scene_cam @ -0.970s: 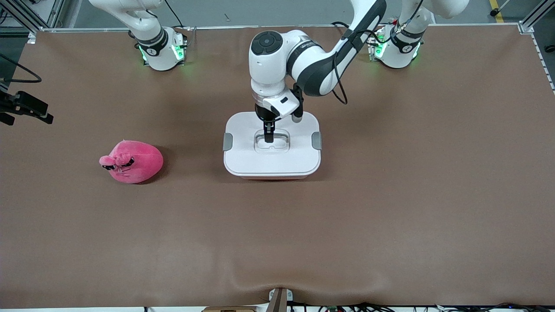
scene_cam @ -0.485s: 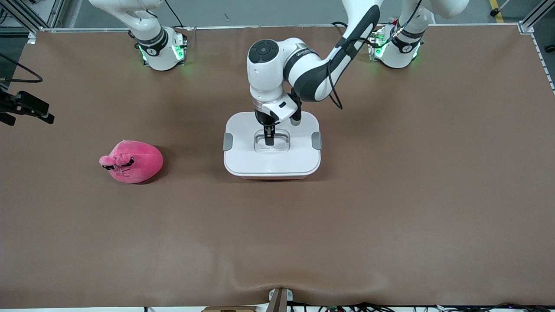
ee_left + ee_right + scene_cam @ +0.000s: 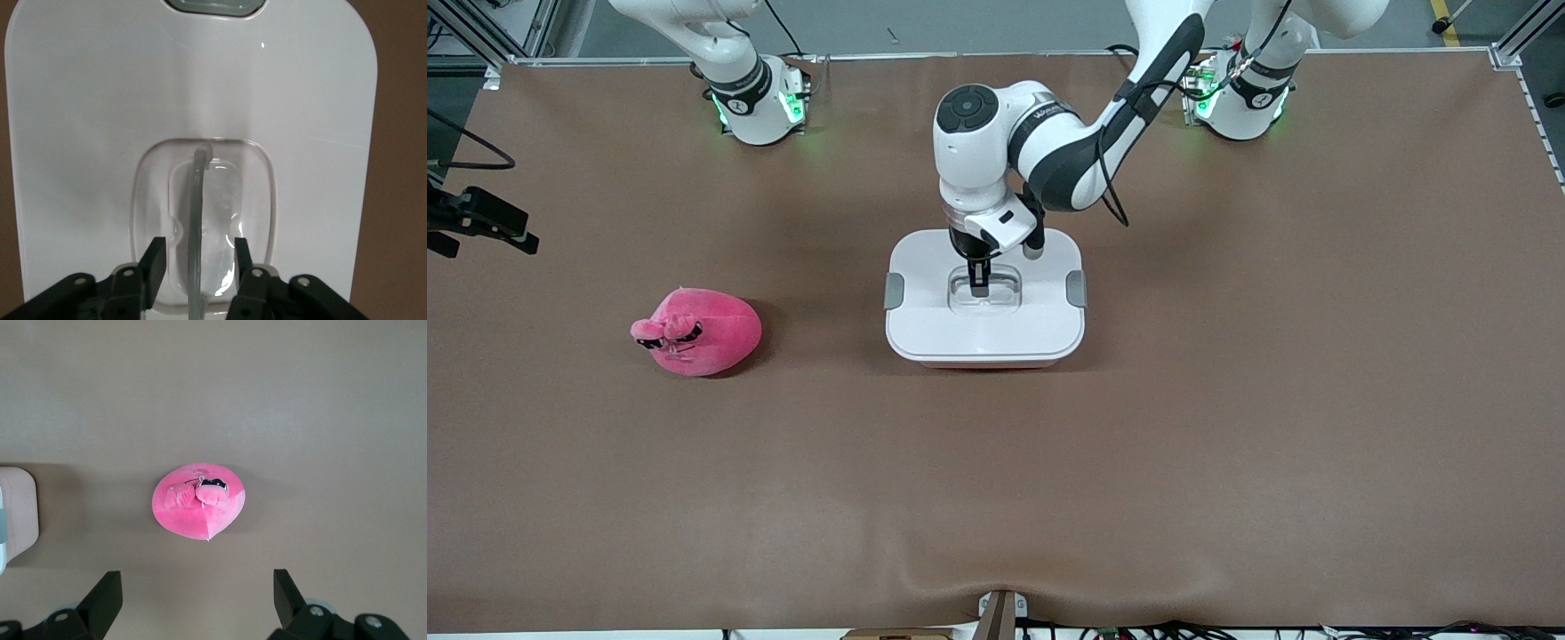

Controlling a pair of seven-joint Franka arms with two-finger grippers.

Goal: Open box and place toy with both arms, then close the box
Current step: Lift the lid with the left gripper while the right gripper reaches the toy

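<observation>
- Step in hand: opening the box (image 3: 985, 307). It sits closed at mid-frame of the front view, white lid (image 3: 925, 267) on, grey clips (image 3: 894, 291) at both short ends.
- Left end effector (image 3: 979, 286) is down in the lid's recess. In the left wrist view its fingers (image 3: 155, 260) straddle the clear handle (image 3: 195, 220), gaps showing either side: not clamped yet.
- Right end effector (image 3: 197, 593) waits spread wide, high over the toy (image 3: 696, 331); nothing held.
- Toy lies on the bench (image 3: 1227, 444), left of centre in the front view, well apart from the box.
- Next, by my judgement: pinch the handle firmly, then lift straight up. Whether the clips are latched I cannot tell; a latched clip would drag the tub up.
</observation>
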